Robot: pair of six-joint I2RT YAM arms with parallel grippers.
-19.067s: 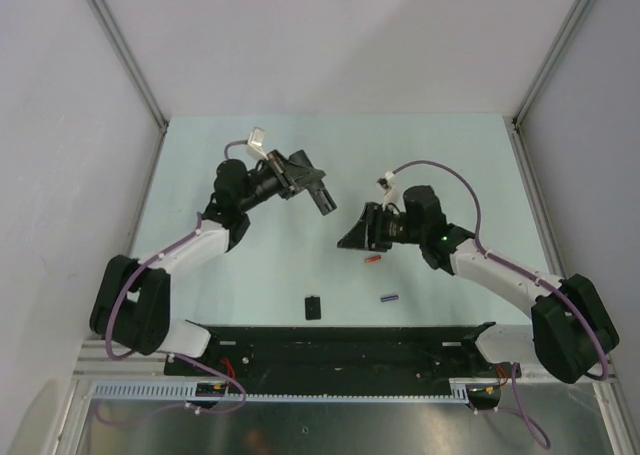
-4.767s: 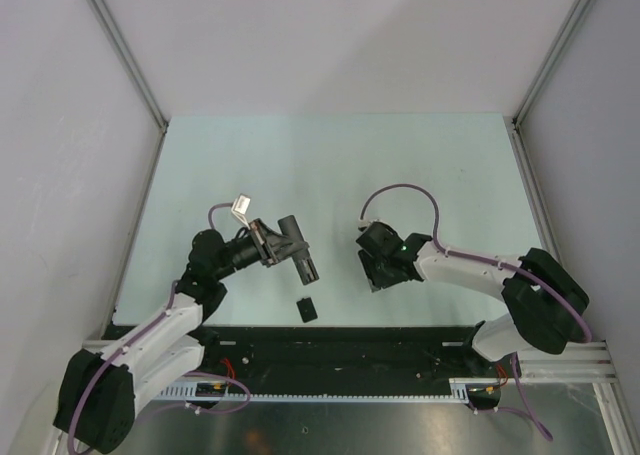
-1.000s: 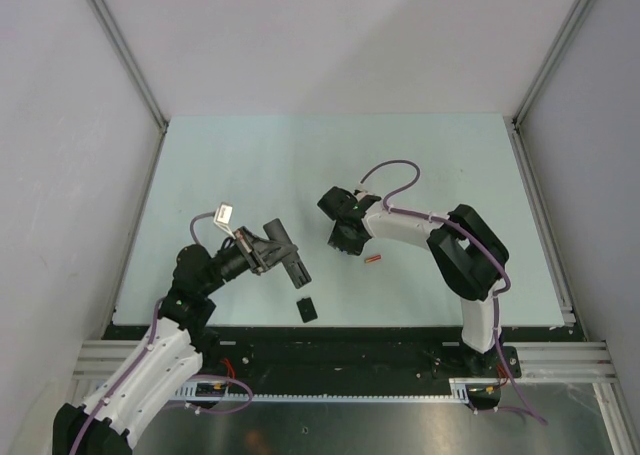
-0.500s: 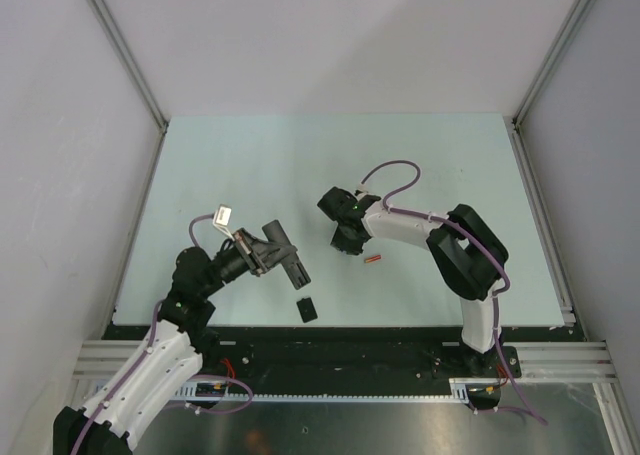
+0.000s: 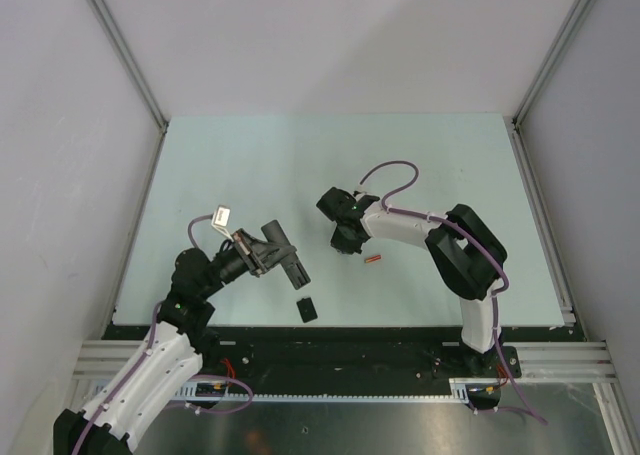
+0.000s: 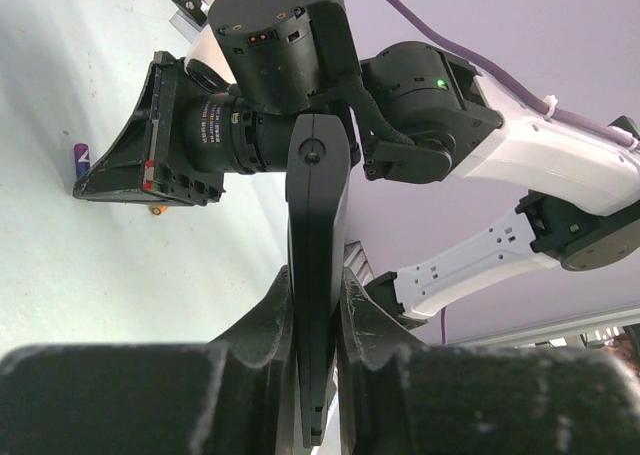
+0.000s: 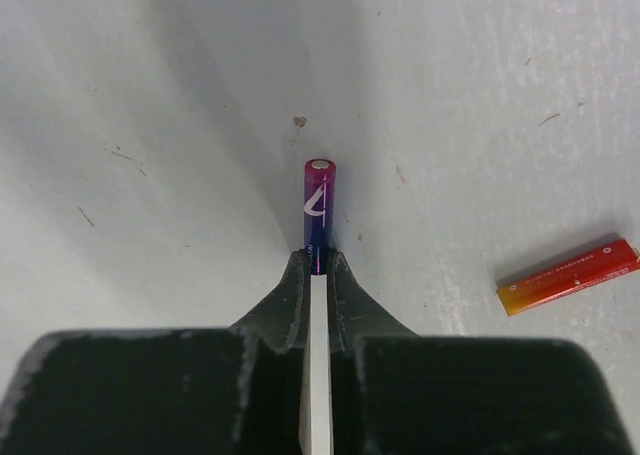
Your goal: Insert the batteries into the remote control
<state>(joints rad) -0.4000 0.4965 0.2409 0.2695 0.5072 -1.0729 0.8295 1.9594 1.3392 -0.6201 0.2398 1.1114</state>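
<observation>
Near the middle of the pale green table (image 5: 250,155), the right gripper (image 7: 318,265) points down at the surface, its fingers pinched onto the near end of the dark blue-purple battery (image 7: 319,207), which juts straight out beyond the fingertips. The red-orange battery (image 7: 568,276) lies loose on the table to the right of those fingers, apart from them and tilted. Toward the table's left side, the left gripper (image 6: 318,287) is clenched on the remote control (image 6: 318,205), gripping the black bar edge-on by its lower part so that most of it sticks out past the fingers, raised off the table. A small black cover piece (image 5: 310,308) lies flat near the front edge, just beside the remote's tip in the top view.
</observation>
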